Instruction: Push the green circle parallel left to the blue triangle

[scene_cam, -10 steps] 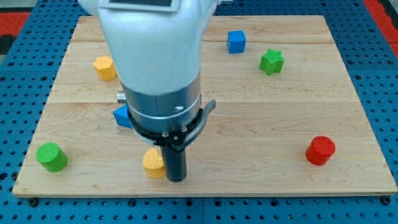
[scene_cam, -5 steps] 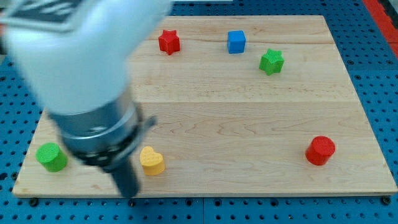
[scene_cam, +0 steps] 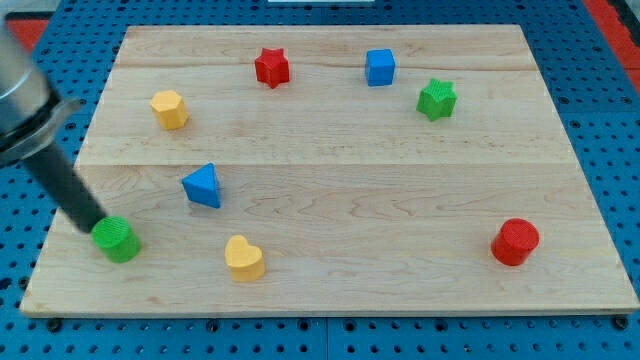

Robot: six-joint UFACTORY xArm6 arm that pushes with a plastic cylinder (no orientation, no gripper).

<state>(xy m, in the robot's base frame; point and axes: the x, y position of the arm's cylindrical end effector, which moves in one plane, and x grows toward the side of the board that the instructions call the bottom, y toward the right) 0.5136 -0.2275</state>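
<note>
The green circle [scene_cam: 118,240] is a round green block near the board's bottom-left corner. The blue triangle [scene_cam: 203,186] lies up and to the right of it, left of the board's middle. My tip [scene_cam: 92,224] touches the green circle's upper-left side; the dark rod slants up to the view's left edge.
A yellow heart [scene_cam: 244,258] lies right of the green circle. A yellow hexagon [scene_cam: 169,108], a red star [scene_cam: 271,67], a blue cube [scene_cam: 379,67] and a green star [scene_cam: 436,99] stand toward the top. A red cylinder [scene_cam: 515,241] is at bottom right. The wooden board's left edge [scene_cam: 60,220] is close to the tip.
The arm swung from the board's lower middle out to the far left, uncovering the blue triangle and yellow hexagon. The green circle has shifted right by a small distance, and the tip now touches it.
</note>
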